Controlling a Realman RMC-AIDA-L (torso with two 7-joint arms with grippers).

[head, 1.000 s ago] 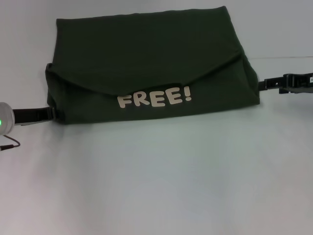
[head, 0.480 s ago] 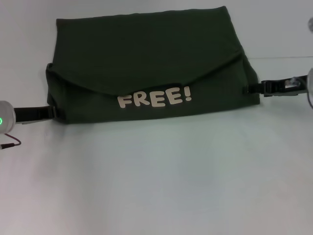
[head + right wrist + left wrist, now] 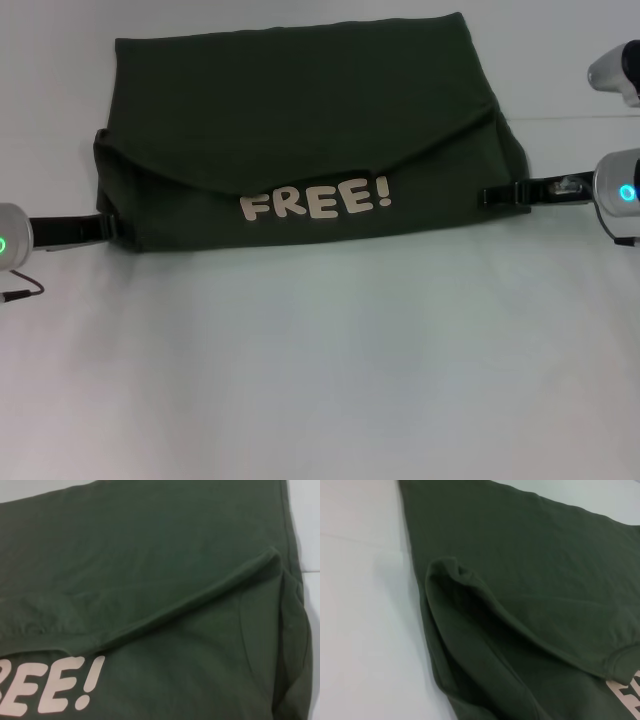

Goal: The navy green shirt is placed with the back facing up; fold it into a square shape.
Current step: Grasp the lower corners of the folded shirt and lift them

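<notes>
Navy green shirt (image 3: 300,130) lay partly folded on the far half of the white bench (image 3: 320,380), spread as a wide dark olive block with the upper layer drooping in a shallow V toward the near edge. Carried, against the plain-fabric expectation, a cream print reading "FREE!" (image 3: 315,202) on the near strip just below that V. Showed rounded, bunched folds at both side ends, seen close in the left wrist view as a soft ridge of doubled cloth (image 3: 470,605) beside bare bench, and in the right wrist view as a long diagonal crease (image 3: 200,597) running above the lettering (image 3: 50,685). Left pincer (image 3: 118,228) sat low at the shirt's near left corner, black tip touching or tucked just into the fabric edge; whether apart or together could not be told. Right pincer (image 3: 492,196) reached in from the right side, its dark tip lying over the cloth at the shirt's right end, near the fold there; whether apart, together or clamped on fabric likewise could not be told. Round pale wrist housings with small lit indicators visible at both side margins of the head view, green on the left (image 3: 8,245) and blue on the right (image 3: 620,192).
</notes>
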